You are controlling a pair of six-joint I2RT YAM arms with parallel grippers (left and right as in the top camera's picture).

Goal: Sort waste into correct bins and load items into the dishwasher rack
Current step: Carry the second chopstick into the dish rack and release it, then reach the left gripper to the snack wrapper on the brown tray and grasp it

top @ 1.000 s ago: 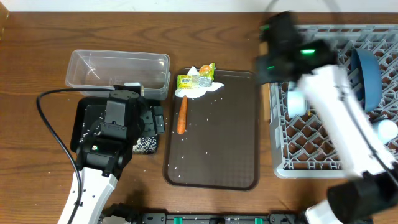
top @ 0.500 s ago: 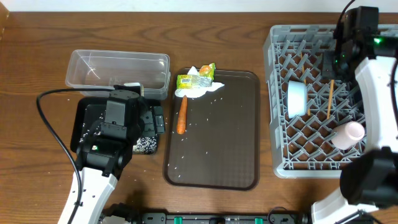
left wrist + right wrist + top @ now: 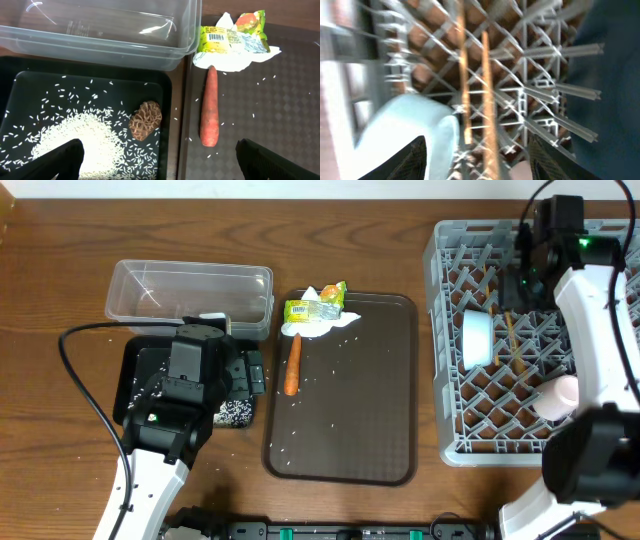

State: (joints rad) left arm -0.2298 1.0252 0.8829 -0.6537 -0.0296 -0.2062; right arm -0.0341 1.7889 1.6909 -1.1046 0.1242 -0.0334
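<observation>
My right gripper (image 3: 480,162) (image 3: 522,280) hangs open over the back of the dishwasher rack (image 3: 450,410). Two wooden chopsticks (image 3: 485,90) (image 3: 507,340) lie on the rack's lattice between its fingers, touching neither. A light blue cup (image 3: 478,340) (image 3: 405,130), a pink cup (image 3: 560,395) and a dark blue plate (image 3: 610,75) are in the rack. My left gripper (image 3: 160,165) is open above the black tray (image 3: 167,100), which holds rice (image 3: 75,140) and a brown lump (image 3: 145,120). The carrot (image 3: 292,365), wrapper (image 3: 315,308) and tissue (image 3: 322,328) lie on the brown serving tray (image 3: 380,430).
The clear tub (image 3: 190,298) stands behind the black tray, with little showing inside it. Loose rice grains are scattered over the serving tray. The left arm's cable (image 3: 85,390) loops over the table at the left. The right arm covers the rack's right side.
The right arm swung right along the rack's back, then shifted slightly left. Its jaws have opened, and the chopsticks now lie in the rack. The left arm is still.
</observation>
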